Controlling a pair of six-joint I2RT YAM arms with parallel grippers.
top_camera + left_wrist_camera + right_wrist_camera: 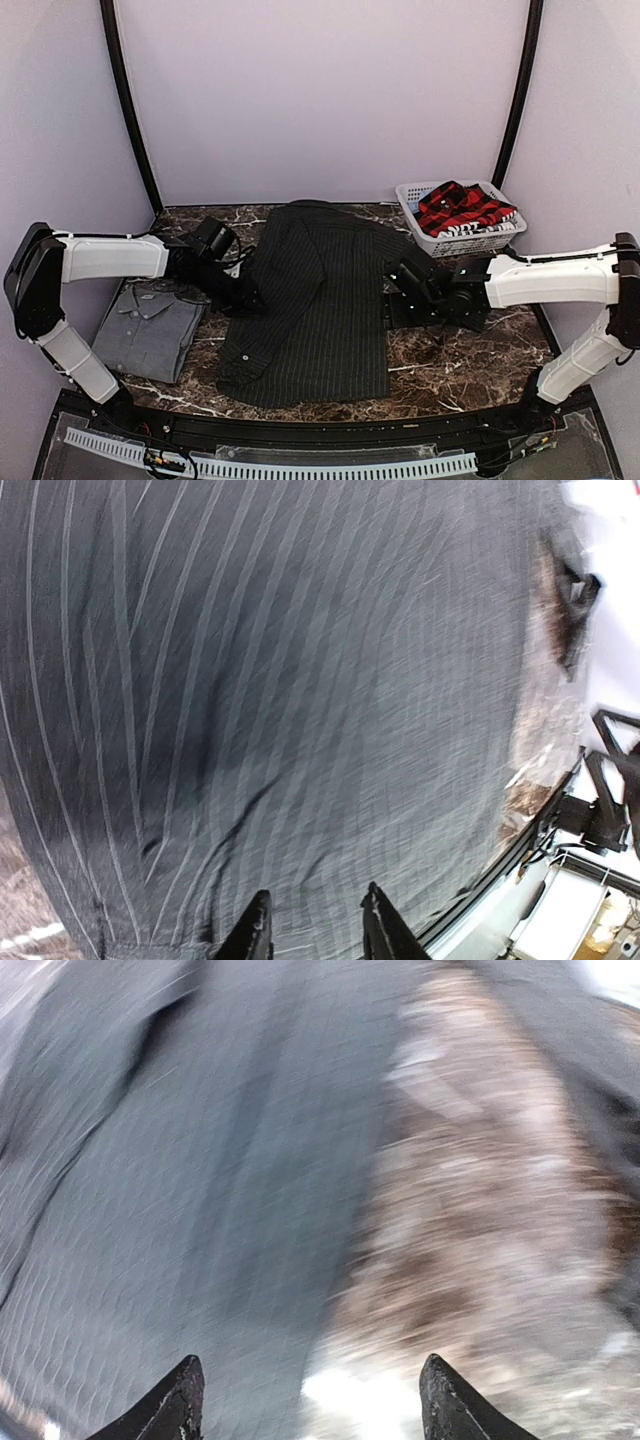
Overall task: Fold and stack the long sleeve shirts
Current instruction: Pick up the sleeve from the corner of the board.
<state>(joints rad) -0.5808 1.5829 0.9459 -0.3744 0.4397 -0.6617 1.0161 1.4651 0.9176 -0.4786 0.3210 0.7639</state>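
The black pinstriped long sleeve shirt (320,310) lies spread flat mid-table, one sleeve laid diagonally across its left half. A grey shirt (150,325) lies folded at the left. A red-and-black plaid shirt (460,208) is heaped in the basket. My left gripper (245,295) is low at the black shirt's left edge; in its wrist view the left gripper (315,910) has its jaws a little apart over pinstriped cloth (300,700), holding nothing. My right gripper (395,290) is at the shirt's right edge; the blurred wrist view shows the right gripper (312,1375) wide open above the cloth's border (200,1210).
A white slatted basket (480,242) stands at the back right corner. The brown marble table (470,355) shows bare at the front right. Pale walls close off the back and sides, and a black rail (330,432) runs along the near edge.
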